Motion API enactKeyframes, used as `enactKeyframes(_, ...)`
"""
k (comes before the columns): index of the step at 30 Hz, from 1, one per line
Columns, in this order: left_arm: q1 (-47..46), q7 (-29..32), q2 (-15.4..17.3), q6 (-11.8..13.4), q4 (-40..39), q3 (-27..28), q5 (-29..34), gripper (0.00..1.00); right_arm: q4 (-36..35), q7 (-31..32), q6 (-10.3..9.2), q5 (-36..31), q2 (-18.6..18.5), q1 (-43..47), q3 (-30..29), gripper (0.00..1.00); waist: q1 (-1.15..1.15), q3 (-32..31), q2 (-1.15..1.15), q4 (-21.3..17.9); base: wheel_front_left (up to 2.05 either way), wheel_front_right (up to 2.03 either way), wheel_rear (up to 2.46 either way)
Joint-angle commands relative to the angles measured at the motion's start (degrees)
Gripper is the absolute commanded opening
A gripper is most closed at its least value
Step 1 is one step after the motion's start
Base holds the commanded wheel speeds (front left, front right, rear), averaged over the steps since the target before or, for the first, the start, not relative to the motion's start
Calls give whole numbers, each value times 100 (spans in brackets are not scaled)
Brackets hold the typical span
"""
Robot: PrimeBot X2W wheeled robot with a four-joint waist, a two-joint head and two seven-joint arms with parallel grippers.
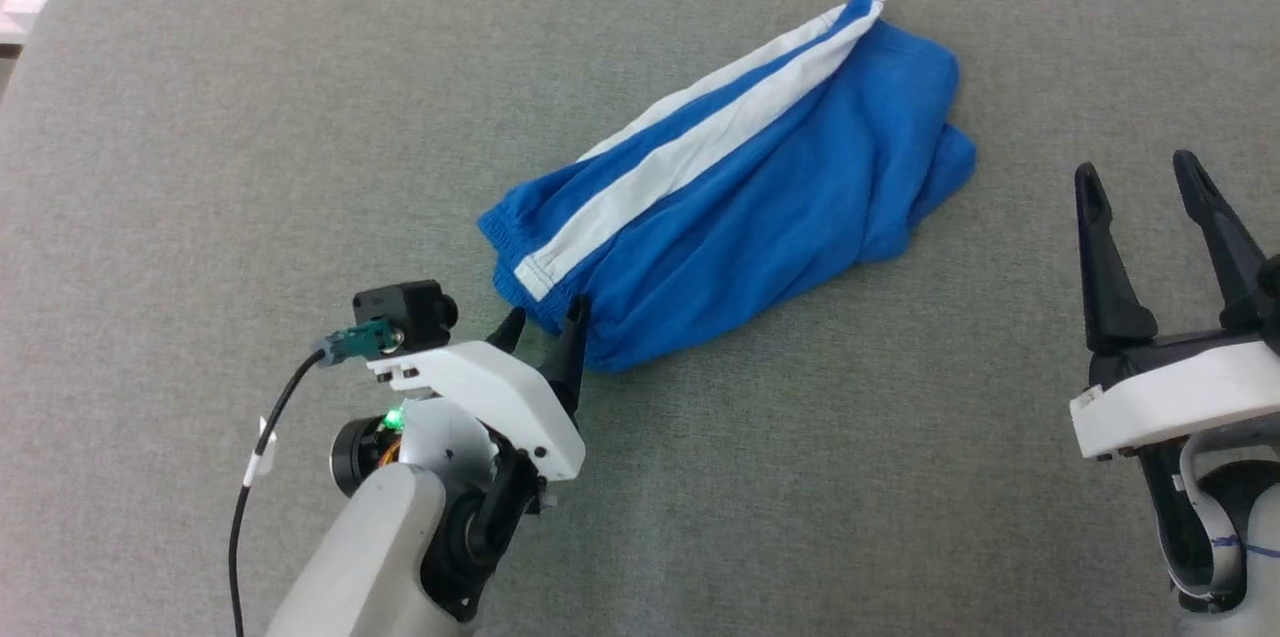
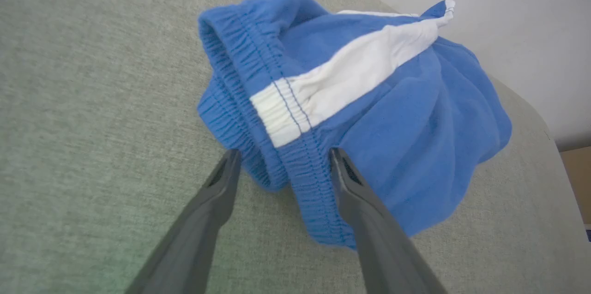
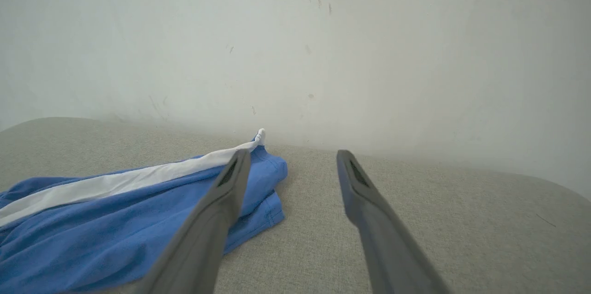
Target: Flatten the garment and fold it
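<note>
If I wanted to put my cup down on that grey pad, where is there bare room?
The widest bare stretch of the pad lies left of the shorts, up to the far edge. Another runs along the near side between the left gripper and right gripper. It is crowded at the shorts' near end, where the left gripper's open fingers straddle the cloth.

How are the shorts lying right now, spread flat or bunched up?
Bunched up, not flat. The shorts lie in a creased, doubled-over heap, with the waistband curled over itself.
</note>
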Motion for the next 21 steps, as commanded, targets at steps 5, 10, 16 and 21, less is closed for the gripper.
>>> enactKeyframes(5, -135, 328, -136, 95, 260, 70, -305, 100, -15, -2, -4, -26, 31, -48, 25, 100, 0, 90, -1, -133, 0, 0, 0)
enactKeyframes(10, -302, 517, -218, 53, 502, 69, -465, 100, -42, -6, -4, -34, 52, -98, 44, 100, 0, 250, -1, -205, 0, 0, 0)
enactKeyframes(16, -560, 453, -314, -159, 836, 52, -552, 0, -14, -36, -4, -43, 81, -192, 60, 100, 0, 416, -1, -251, 0, 0, 0)
enactKeyframes(21, -577, 210, -362, -332, 886, 129, -635, 0, 24, 6, -4, -79, 71, -243, 60, 100, 0, 414, -1, -208, 0, 0, 0)
